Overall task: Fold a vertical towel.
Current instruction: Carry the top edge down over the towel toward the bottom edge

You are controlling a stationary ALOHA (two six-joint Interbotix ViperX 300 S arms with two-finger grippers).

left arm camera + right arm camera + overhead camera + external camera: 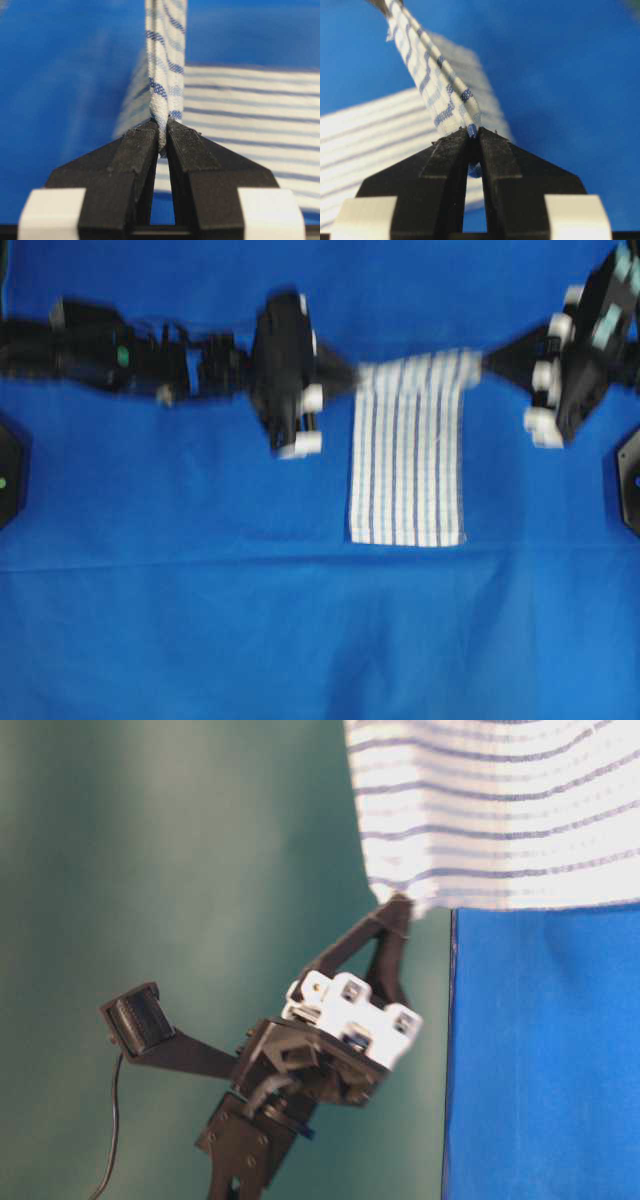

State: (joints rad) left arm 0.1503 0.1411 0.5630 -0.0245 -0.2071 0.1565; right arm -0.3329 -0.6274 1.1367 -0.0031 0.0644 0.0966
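Left hand (162, 142) pinched tight on one top corner of the towel (408, 455), right hand (474, 137) clamped on the other. Towel hangs limp between them, lower end on the blue desk (200, 620). Light, floppy cloth; corners look the best grip.

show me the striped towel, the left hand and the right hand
white woven towel with blue stripes (408, 475), overhead view, middle of the flat part
left hand (163, 131), left wrist view, fingertips pinching the towel edge
right hand (473, 135), right wrist view, fingertips pinching the towel edge
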